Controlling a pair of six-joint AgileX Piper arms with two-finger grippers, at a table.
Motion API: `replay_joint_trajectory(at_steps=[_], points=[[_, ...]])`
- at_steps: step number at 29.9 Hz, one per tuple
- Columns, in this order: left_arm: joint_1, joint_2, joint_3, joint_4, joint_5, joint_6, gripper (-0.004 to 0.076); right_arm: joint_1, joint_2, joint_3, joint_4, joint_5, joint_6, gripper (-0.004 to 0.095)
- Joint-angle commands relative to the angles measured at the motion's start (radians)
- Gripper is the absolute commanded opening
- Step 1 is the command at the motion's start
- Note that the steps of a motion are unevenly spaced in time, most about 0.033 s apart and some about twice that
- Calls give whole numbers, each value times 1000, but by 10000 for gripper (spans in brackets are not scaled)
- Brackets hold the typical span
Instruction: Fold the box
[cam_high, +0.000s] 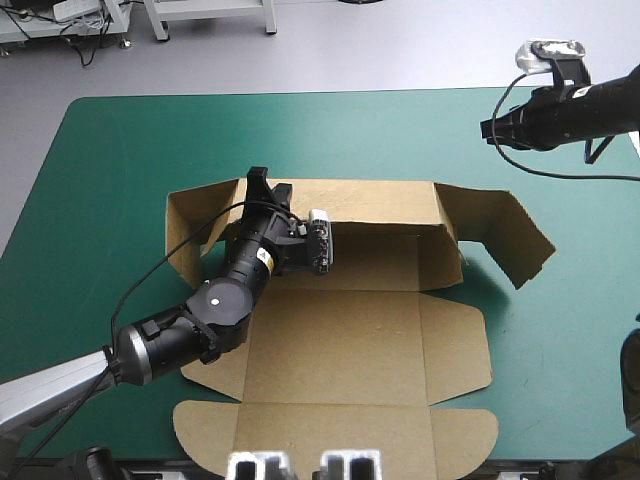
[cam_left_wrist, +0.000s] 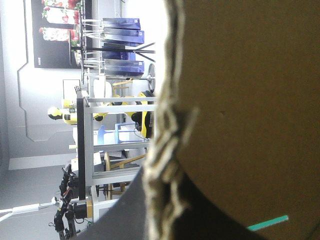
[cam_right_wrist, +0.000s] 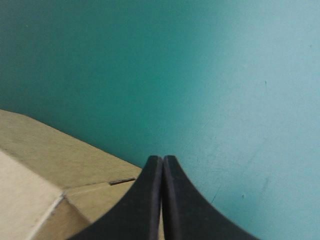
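The brown box (cam_high: 360, 340) lies in the middle of the table, its base and front lid flat. Its back wall (cam_high: 370, 205) is raised, and a left end flap (cam_high: 185, 225) stands up. My left gripper (cam_high: 262, 188) is at the back wall's left part, shut on its top edge. In the left wrist view the board (cam_left_wrist: 250, 100) fills the space ahead, its raw edge running between my black fingers (cam_left_wrist: 117, 215). My right gripper (cam_high: 487, 130) hangs shut and empty above the far right of the table. In its own view the right gripper (cam_right_wrist: 162, 165) points down beside a box corner (cam_right_wrist: 45, 165).
The box's right end flap (cam_high: 515, 240) splays outward toward the table's right edge. The lid's rounded tabs (cam_high: 205, 425) reach the front edge. Bare teal-green cover (cam_high: 120, 160) lies left, behind and right of the box.
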Motion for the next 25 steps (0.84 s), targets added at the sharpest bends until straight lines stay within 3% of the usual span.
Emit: replay_joint_trajectory(at_steps=[1, 7, 14, 25], points=[[-10, -35, -26, 61, 13, -24, -10, 1, 23, -29, 46, 10, -27, -6], [-10, -35, -26, 61, 13, -29, -10, 1, 17, 67, 46, 12, -46, -5], [-10, -35, -26, 61, 16, -71, -10, 1, -57, 288, 91, 12, -166, -5], [-10, -35, -26, 61, 25, -160, -10, 1, -192, 409, 80, 12, -195, -5]])
